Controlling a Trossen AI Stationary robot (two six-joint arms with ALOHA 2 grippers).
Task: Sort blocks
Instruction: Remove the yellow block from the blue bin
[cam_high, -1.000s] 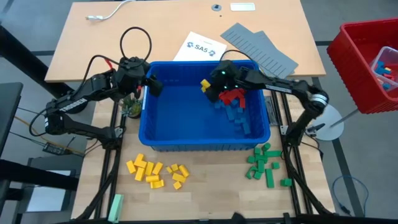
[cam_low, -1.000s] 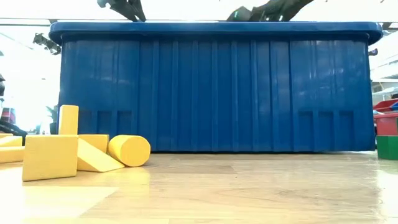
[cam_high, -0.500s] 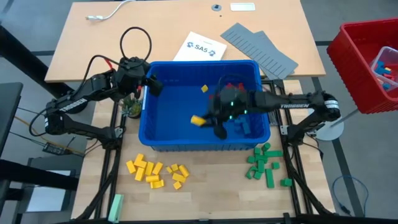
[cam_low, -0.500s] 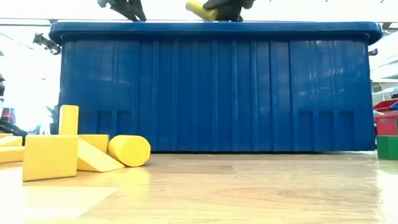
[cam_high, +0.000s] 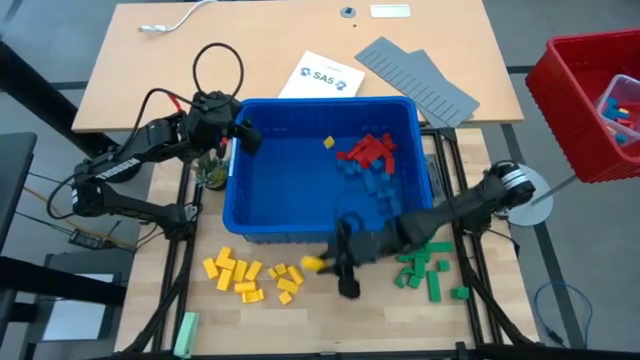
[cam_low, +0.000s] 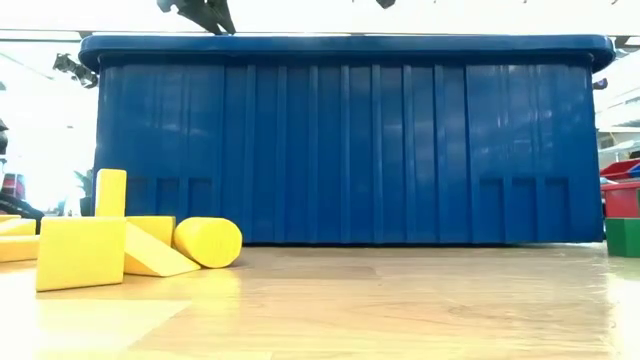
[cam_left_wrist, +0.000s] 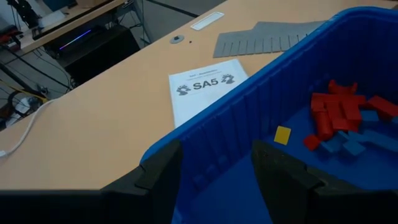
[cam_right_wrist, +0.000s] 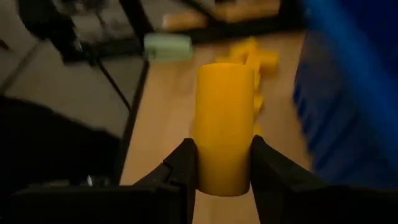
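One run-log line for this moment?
right gripper: shut on yellow block, beside yellow pile | left gripper: open, over blue bin rim

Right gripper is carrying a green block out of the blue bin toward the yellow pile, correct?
Not quite: the block clamped in the right gripper is yellow, not green, as the right wrist view shows. It is outside the blue bin, near the yellow pile.
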